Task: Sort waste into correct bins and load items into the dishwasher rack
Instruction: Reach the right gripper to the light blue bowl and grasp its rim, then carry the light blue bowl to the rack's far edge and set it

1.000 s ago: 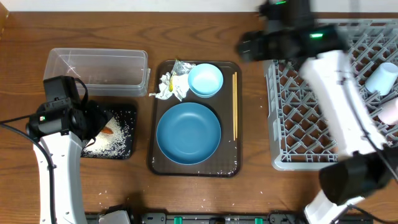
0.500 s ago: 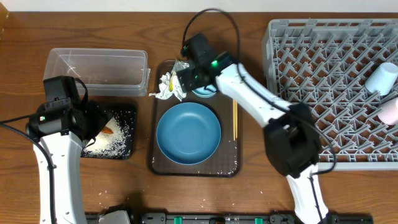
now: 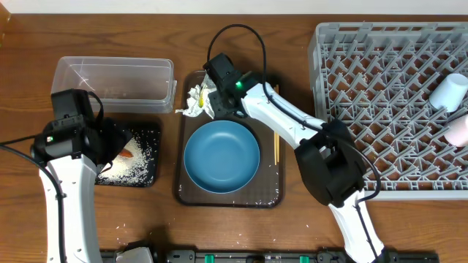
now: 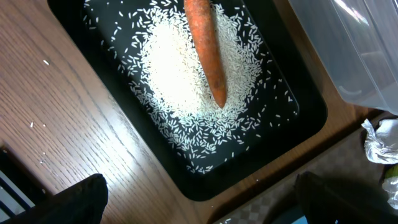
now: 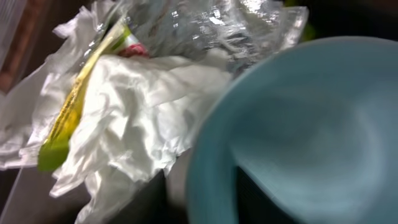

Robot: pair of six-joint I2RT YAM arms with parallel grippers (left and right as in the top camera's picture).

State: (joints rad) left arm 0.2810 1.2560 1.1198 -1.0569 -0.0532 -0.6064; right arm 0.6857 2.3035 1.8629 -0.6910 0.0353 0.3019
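The crumpled white napkins (image 5: 130,118) and the crinkled silver-yellow wrapper (image 5: 217,25) lie bunched together in the far left corner of the dark brown serving tray (image 3: 191,191), touching the rim of the small light blue bowl (image 5: 298,137). Your right end effector (image 3: 219,101) hangs directly over this cluster; its fingers are partly open. Just nearer on the same tray sits the large dark blue bowl (image 3: 221,155), with the wooden chopsticks (image 3: 276,142) lying along the tray's right side. Left of the tray, the black tray (image 4: 205,186) holds a heap of white rice grains (image 4: 180,81) with the orange carrot piece (image 4: 205,50) lying on top. Your left end effector (image 4: 208,202) hovers above it, fingers spread wide with nothing between them. The clear plastic tub (image 3: 113,80) stands just beyond the black tray. On the right of the wooden surface (image 3: 131,219), the grey dishwasher rack (image 3: 380,109) carries a white cup (image 3: 447,93) and a pink cup (image 3: 458,131) at its right edge.
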